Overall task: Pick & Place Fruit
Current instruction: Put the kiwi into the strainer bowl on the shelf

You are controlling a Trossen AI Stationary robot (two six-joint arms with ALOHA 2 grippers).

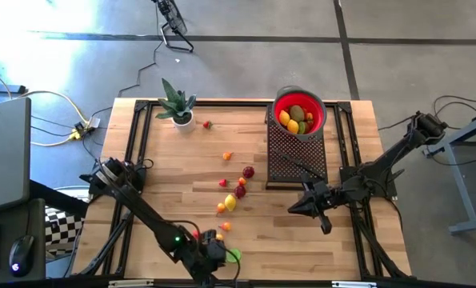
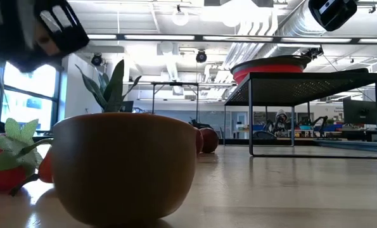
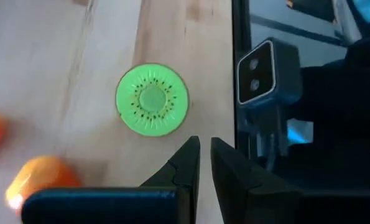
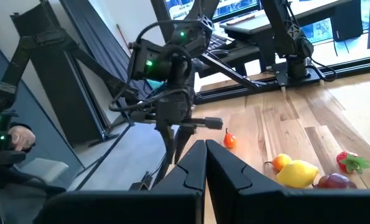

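Only wristward, kiwi slice (image 3: 152,100) face-up

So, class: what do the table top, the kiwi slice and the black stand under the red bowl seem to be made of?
Table top: wood, pale planks with visible grain, smooth finish.
Kiwi slice: probably plastic; flat, uniform bright green with neat printed-looking seeds.
Black stand: likely perforated metal, matte black, with thin legs in the low view.
Red bowl: looks like glossy plastic.
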